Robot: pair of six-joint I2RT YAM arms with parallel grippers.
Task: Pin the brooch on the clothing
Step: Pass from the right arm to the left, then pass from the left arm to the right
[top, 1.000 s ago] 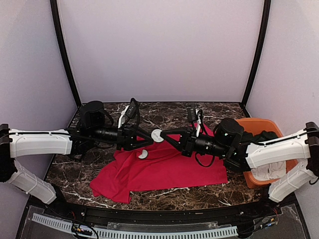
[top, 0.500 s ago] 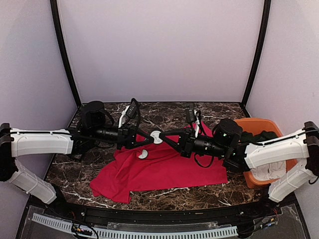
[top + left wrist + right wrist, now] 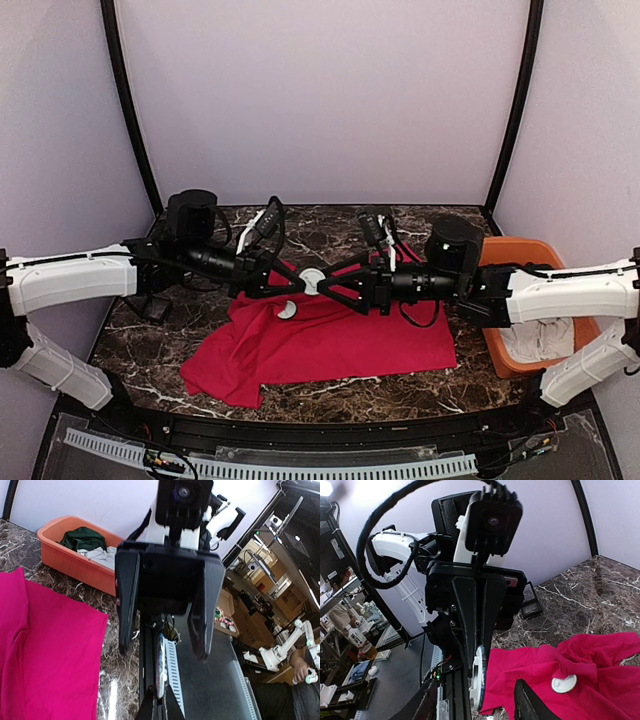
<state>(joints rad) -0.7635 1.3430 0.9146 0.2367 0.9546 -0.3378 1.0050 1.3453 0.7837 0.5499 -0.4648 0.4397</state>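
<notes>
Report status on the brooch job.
Left gripper shut on brooch, midair. Right gripper open, facing it. Second white disc lies on red shirt. Nothing blocking.

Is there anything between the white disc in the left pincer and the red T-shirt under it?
Nothing visible does. The left pincer holds the white disc in the air above the red T-shirt. The right pincer is open at the disc's sides, not beneath it.

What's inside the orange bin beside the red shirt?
A dark green garment and a white cloth lie in the orange bin. Anything beneath them is covered, and the right arm hides part from above.
</notes>
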